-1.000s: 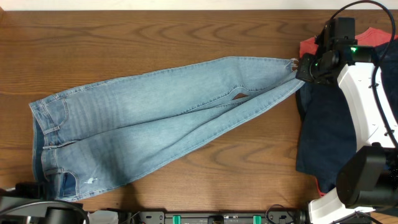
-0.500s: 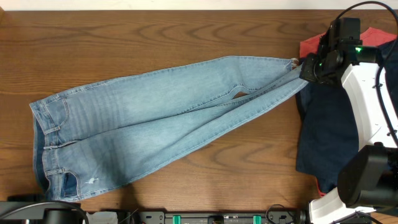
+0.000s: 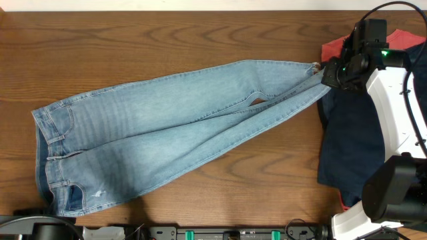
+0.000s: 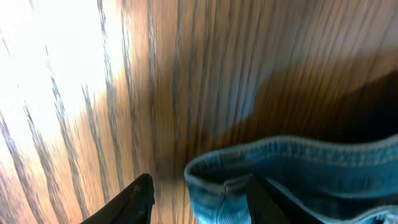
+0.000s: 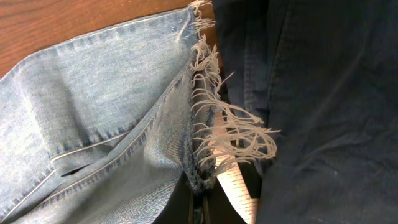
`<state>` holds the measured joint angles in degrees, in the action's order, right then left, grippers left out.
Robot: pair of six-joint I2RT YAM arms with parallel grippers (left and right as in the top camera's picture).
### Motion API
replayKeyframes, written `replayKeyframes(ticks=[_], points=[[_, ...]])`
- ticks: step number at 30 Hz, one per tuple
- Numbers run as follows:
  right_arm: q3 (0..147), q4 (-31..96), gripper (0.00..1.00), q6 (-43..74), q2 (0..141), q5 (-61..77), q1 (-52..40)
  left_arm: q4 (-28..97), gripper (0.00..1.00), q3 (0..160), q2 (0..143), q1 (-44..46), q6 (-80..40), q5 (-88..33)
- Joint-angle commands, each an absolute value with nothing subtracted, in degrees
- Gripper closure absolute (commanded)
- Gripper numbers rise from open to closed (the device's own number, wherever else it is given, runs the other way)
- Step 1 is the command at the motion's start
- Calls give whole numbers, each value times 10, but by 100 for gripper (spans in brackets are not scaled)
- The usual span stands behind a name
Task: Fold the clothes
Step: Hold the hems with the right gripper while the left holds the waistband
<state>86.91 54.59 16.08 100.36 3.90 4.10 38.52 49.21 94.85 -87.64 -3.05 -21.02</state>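
One pair of light-blue jeans (image 3: 167, 127) laid out on wooden worktop (image 3: 133, 40).
Stretched diagonally, waistband at lower left of overhead frame, small pale mark (image 3: 99, 193) near it, frayed hems at upper right beside dark navy garment (image 3: 350, 140) lying over red cloth (image 3: 400, 39). One hem pinched tight in closed right fingers (image 3: 330, 72). Spread apart, gripping nothing, left fingers (image 4: 138, 198), waistband corner seen between them in left wrist view.

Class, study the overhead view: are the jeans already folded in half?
No, the jeans lie stretched at full length across the table, with both legs unfolded.
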Motion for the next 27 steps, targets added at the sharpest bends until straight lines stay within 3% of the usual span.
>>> replayKeyframes(ticks=[1,8,13,27], points=[[873,544,99,158,1000,28,50,373,52,485,959,-873,-44,-210],[873,544,99,158,1000,28,50,361,56,473,987,-858,-48,-220],[873,544,99,158,1000,28,50,365,46,473,987,-852,-49,-226],[873,540,99,158,1000,29,50,428,50,498,954,-859,-31,-263]])
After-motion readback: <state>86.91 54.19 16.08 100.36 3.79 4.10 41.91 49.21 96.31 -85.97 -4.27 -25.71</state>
